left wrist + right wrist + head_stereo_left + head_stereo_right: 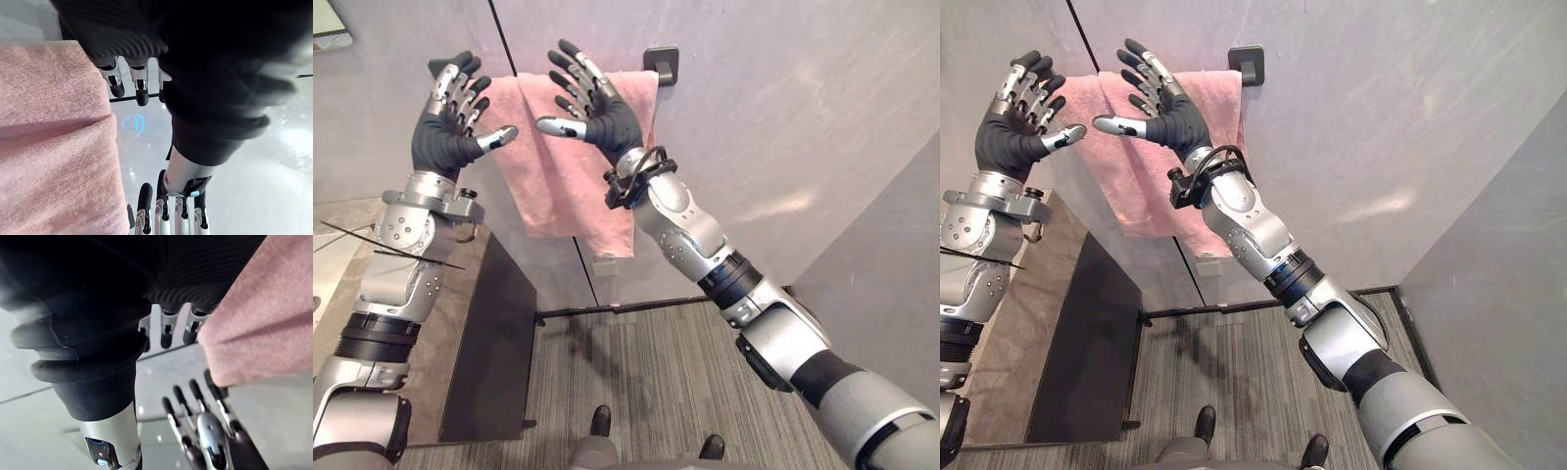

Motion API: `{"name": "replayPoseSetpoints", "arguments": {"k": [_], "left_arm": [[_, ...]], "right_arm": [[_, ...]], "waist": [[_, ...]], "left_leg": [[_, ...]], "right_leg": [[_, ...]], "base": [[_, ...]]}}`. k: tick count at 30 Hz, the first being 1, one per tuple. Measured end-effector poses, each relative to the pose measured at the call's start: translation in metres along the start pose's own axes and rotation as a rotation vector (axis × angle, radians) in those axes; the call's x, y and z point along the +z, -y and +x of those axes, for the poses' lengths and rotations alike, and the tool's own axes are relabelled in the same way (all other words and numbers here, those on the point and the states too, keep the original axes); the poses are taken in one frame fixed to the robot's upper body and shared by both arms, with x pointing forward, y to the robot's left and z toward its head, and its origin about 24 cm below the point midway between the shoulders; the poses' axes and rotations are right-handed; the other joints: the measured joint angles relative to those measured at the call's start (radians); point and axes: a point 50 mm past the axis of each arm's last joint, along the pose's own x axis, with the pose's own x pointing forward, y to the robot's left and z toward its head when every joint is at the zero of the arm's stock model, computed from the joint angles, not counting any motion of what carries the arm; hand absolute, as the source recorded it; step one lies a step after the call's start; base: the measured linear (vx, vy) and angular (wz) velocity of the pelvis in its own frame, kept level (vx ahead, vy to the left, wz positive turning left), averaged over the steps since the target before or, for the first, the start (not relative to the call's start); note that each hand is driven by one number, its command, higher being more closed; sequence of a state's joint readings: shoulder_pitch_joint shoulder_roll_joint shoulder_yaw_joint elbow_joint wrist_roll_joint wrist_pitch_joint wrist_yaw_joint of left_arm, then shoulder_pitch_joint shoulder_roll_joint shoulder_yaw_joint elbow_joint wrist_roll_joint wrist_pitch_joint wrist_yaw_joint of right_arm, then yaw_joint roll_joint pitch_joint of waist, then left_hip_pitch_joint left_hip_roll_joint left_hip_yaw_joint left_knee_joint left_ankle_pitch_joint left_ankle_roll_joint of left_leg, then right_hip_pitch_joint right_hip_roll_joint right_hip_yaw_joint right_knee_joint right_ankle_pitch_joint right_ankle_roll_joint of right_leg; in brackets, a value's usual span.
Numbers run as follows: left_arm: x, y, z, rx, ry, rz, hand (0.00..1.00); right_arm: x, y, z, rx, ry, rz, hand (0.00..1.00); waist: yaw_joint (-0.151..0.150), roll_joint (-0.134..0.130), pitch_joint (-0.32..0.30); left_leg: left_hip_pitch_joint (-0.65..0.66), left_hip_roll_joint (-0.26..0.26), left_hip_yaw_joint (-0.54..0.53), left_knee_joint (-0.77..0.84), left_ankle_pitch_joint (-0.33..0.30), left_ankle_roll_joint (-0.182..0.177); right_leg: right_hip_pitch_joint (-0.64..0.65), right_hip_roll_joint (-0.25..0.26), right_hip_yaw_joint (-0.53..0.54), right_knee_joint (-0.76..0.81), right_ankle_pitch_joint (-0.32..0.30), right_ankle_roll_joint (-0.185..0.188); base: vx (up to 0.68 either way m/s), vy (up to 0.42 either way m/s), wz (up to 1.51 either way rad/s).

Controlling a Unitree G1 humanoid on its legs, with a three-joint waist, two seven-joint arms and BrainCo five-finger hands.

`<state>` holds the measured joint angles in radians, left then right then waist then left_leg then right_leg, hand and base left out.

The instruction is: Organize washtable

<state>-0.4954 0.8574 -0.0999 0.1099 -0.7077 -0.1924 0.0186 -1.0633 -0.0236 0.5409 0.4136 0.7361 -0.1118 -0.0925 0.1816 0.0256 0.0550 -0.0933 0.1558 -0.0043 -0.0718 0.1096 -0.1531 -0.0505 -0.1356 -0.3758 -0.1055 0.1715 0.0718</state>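
Grey panelled wall spans the far side, above grey striped carpet floor. Brown washtable with a dark panel stands at the left. Pink terry towel hangs on the wall. Left hand and right hand are raised near it, fingers spread, holding nothing. Small black square bracket sits at the towel's upper right.

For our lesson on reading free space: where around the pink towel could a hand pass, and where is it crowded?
Free: the bare wall right of the dark bracket, and the wall under the towel. Crowded: before the towel's upper part, where the left hand and right hand are raised, open.
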Motion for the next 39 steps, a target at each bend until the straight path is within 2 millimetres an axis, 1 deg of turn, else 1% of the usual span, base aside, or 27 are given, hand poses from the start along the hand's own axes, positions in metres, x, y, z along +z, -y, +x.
{"name": "replayPoseSetpoints", "arguments": {"k": [2, 4, 7, 9, 10, 12, 15, 18, 20, 23, 25, 29, 31, 33, 34, 35, 37, 39], "left_arm": [[-0.006, 0.003, -0.001, -0.014, -0.026, -0.007, 0.00], [-0.019, 0.003, -0.003, -0.023, -0.088, -0.002, 0.00], [-0.034, 0.002, -0.005, -0.018, -0.160, -0.012, 0.00], [-0.039, 0.004, -0.002, -0.023, -0.186, -0.024, 0.00], [-0.039, 0.007, 0.001, -0.046, -0.192, -0.047, 0.00], [-0.036, 0.013, 0.008, -0.072, -0.182, -0.073, 0.00], [-0.034, 0.019, 0.015, -0.105, -0.181, -0.079, 0.00], [-0.036, 0.024, 0.025, -0.121, -0.190, -0.101, 0.00], [-0.037, 0.025, 0.030, -0.113, -0.195, -0.112, 0.00], [-0.043, 0.026, 0.032, -0.092, -0.214, -0.131, 0.00], [-0.050, 0.023, 0.030, -0.068, -0.245, -0.134, 0.00], [-0.060, 0.009, 0.027, -0.007, -0.288, -0.133, 0.00], [-0.062, -0.002, 0.025, 0.046, -0.305, -0.142, 0.00], [-0.064, -0.019, 0.021, 0.121, -0.314, -0.151, 0.00], [-0.065, -0.023, 0.020, 0.139, -0.315, -0.153, 0.00], [-0.066, -0.031, 0.017, 0.177, -0.317, -0.162, 0.00], [-0.067, -0.042, 0.012, 0.231, -0.319, -0.174, 0.00], [-0.068, -0.054, 0.006, 0.286, -0.321, -0.186, 0.00]], "right_arm": [[-0.005, -0.006, -0.001, 0.031, -0.018, -0.009, 0.00], [-0.011, -0.009, -0.001, 0.044, -0.043, -0.020, 0.00], [-0.020, -0.005, -0.003, 0.033, -0.086, -0.017, 0.00], [-0.024, -0.002, -0.004, 0.029, -0.109, -0.008, 0.00], [-0.029, 0.001, -0.005, 0.019, -0.130, 0.027, 0.00], [-0.030, 0.002, -0.004, 0.012, -0.137, 0.047, 0.00], [-0.030, -0.002, -0.003, 0.015, -0.137, 0.080, 0.00], [-0.027, -0.004, -0.001, 0.019, -0.130, 0.088, 0.00], [-0.027, 0.000, 0.000, 0.008, -0.133, 0.078, 0.00], [-0.026, 0.012, 0.002, -0.031, -0.148, 0.049, 0.00], [-0.023, 0.024, 0.003, -0.077, -0.141, 0.050, 0.00], [-0.016, 0.042, 0.006, -0.157, -0.142, 0.048, 0.00], [-0.015, 0.052, 0.007, -0.188, -0.159, 0.027, 0.00], [-0.014, 0.070, 0.004, -0.258, -0.173, 0.032, 0.00], [-0.014, 0.074, 0.003, -0.273, -0.177, 0.032, 0.00], [-0.012, 0.084, 0.000, -0.309, -0.177, 0.038, 0.00], [-0.007, 0.098, -0.004, -0.361, -0.170, 0.039, 0.00], [0.002, 0.115, -0.008, -0.420, -0.148, 0.039, 0.00]], "waist": [[0.000, -0.001, -0.001], [-0.002, -0.003, -0.002], [0.003, -0.009, -0.003], [0.010, -0.014, -0.001], [0.018, -0.019, 0.001], [0.028, -0.026, 0.016], [0.023, -0.029, 0.033], [0.026, -0.030, 0.045], [0.023, -0.029, 0.065], [0.022, -0.028, 0.082], [0.021, -0.029, 0.091], [0.021, -0.029, 0.114], [0.022, -0.029, 0.125], [0.024, -0.027, 0.131], [0.024, -0.027, 0.132], [0.025, -0.026, 0.136], [0.028, -0.024, 0.146], [0.030, -0.022, 0.166]], "left_leg": [[-0.007, 0.000, -0.004, 0.000, 0.000, 0.000], [-0.033, 0.000, -0.011, 0.002, 0.003, -0.003], [-0.076, 0.003, -0.019, 0.005, 0.009, -0.008], [-0.095, 0.006, -0.019, 0.002, 0.029, 0.001], [-0.112, 0.009, -0.014, 0.002, 0.032, 0.002], [-0.122, 0.016, 0.001, 0.002, 0.032, 0.001], [-0.134, 0.024, 0.014, 0.001, 0.032, 0.000], [-0.153, 0.034, 0.033, 0.000, 0.032, -0.002], [-0.153, 0.039, 0.035, 0.001, 0.035, -0.006], [-0.158, 0.041, 0.038, 0.000, 0.035, -0.006], [-0.160, 0.039, 0.042, 0.000, 0.035, -0.006], [-0.160, 0.037, 0.044, 0.000, 0.036, -0.006], [-0.157, 0.036, 0.045, 0.000, 0.036, -0.006], [-0.155, 0.035, 0.044, 0.001, 0.036, -0.005], [-0.155, 0.035, 0.044, 0.001, 0.036, -0.005], [-0.154, 0.034, 0.039, 0.002, 0.036, -0.005], [-0.153, 0.033, 0.034, 0.003, 0.037, -0.005], [-0.150, 0.032, 0.031, 0.004, 0.036, -0.006]], "right_leg": [[-0.006, 0.000, -0.003, 0.000, 0.000, 0.000], [-0.025, 0.001, -0.008, 0.000, 0.000, 0.000], [-0.063, 0.010, -0.015, 0.000, 0.002, -0.002], [-0.082, 0.011, -0.017, 0.000, 0.011, -0.009], [-0.102, 0.013, -0.016, 0.000, 0.014, -0.012], [-0.118, 0.014, -0.007, 0.000, 0.016, -0.014], [-0.136, 0.019, -0.005, 0.000, 0.016, -0.015], [-0.165, 0.024, -0.003, 0.000, 0.015, -0.018], [-0.167, 0.030, -0.003, 0.000, 0.017, -0.020], [-0.177, 0.032, 0.001, 0.001, 0.018, -0.020], [-0.180, 0.031, 0.003, 0.003, 0.018, -0.021], [-0.180, 0.029, 0.006, 0.004, 0.019, -0.021], [-0.178, 0.029, 0.011, 0.004, 0.020, -0.022], [-0.178, 0.029, 0.015, 0.004, 0.022, -0.024], [-0.177, 0.029, 0.016, 0.004, 0.022, -0.024], [-0.174, 0.029, 0.016, 0.003, 0.022, -0.024], [-0.171, 0.029, 0.016, 0.001, 0.022, -0.024], [-0.165, 0.029, 0.014, 0.001, 0.022, -0.024]], "base": [[0.01, 0.001, 0.04], [-0.01, 0.001, 0.06], [0.00, -0.009, 0.05], [0.01, -0.004, -0.02], [0.02, -0.007, -0.09], [0.01, -0.010, -0.15], [0.00, -0.016, -0.11], [0.01, -0.020, -0.18], [0.03, -0.015, -0.11], [0.05, 0.005, -0.07], [0.06, 0.025, -0.02], [0.02, 0.013, 0.00], [0.00, 0.012, -0.02], [0.00, 0.000, 0.00], [0.00, 0.000, 0.00], [-0.01, 0.022, 0.03], [-0.01, 0.024, 0.06], [-0.02, 0.028, 0.06]]}}
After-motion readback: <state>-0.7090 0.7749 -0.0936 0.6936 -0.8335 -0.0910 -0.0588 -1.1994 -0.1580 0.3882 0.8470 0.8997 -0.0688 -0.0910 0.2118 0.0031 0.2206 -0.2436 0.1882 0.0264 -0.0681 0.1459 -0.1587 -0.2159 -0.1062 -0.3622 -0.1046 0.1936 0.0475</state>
